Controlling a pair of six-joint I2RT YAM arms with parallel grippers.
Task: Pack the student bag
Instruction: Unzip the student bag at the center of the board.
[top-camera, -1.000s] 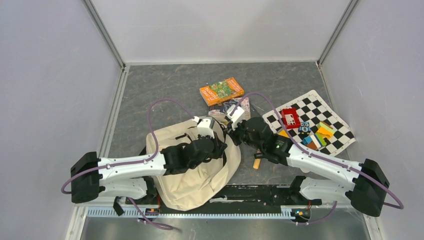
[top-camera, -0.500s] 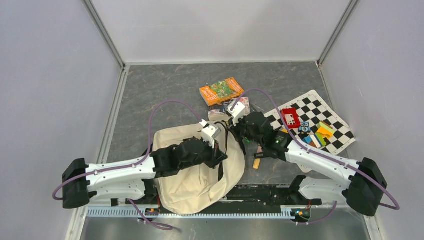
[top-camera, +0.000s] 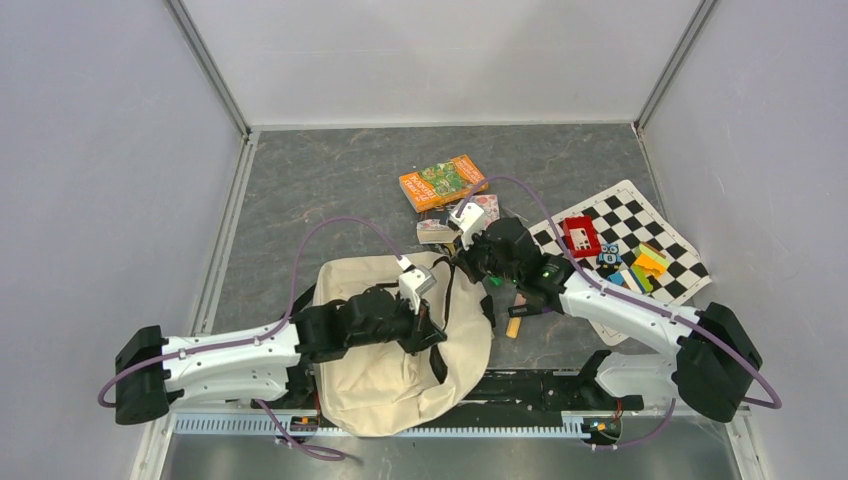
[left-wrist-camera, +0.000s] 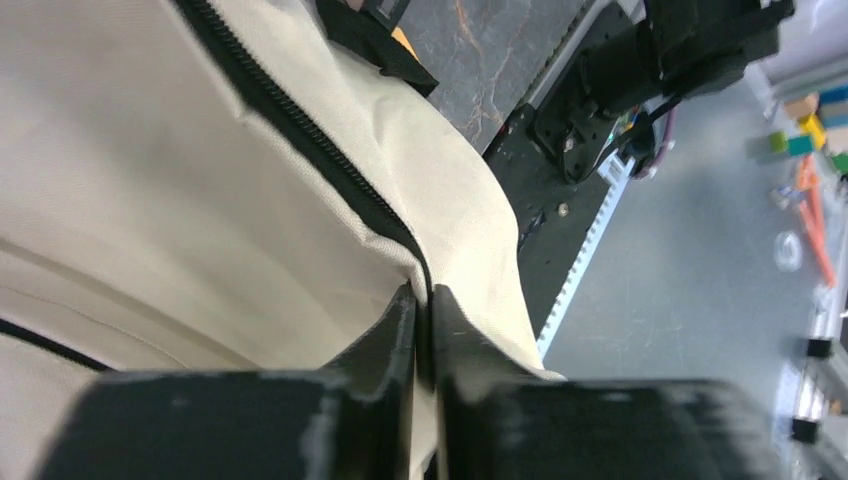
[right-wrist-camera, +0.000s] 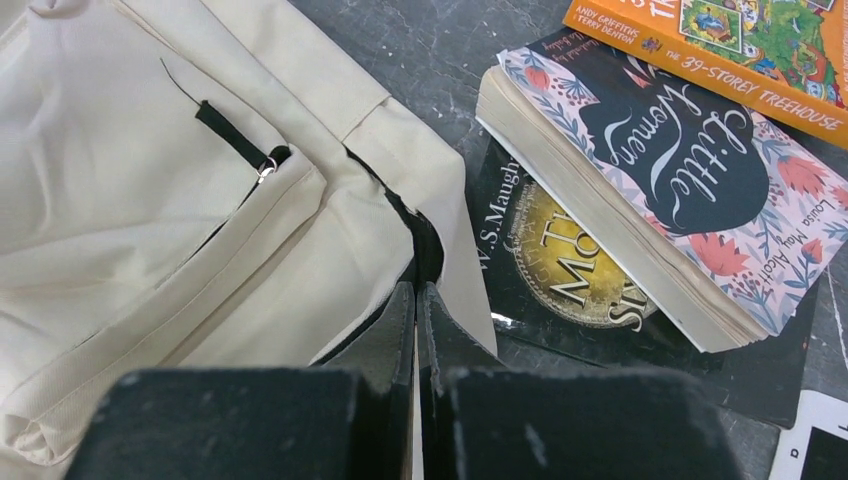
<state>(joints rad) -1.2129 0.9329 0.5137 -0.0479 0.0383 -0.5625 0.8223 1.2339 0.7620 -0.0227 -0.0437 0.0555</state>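
1. The student bag (top-camera: 380, 385), a big soft cream fabric backpack with black zipper trim, lies slumped at the near edge of the grey stone-look table (top-camera: 320, 190). It sits between the two arms, and part of it reaches over the black front rail (top-camera: 520, 385).
2. The left gripper (left-wrist-camera: 422, 300) is clamped on the cream fabric right at the zipper seam. It's a thin pinch, jaws almost touching.
3. The right gripper (right-wrist-camera: 415, 290) is clenched too, nipping the bag's edge by the dark gap of the opening, close to the floral "Little Women" paperback (right-wrist-camera: 660, 190).
4. The risk, as I judge it, is that such shallow bites slip if the arms pull apart, and the mouth flops shut.
5. A tug towards the robot could also drag the bag over the rail.
6. Both grippers are occupied, so neither is free to load a book.
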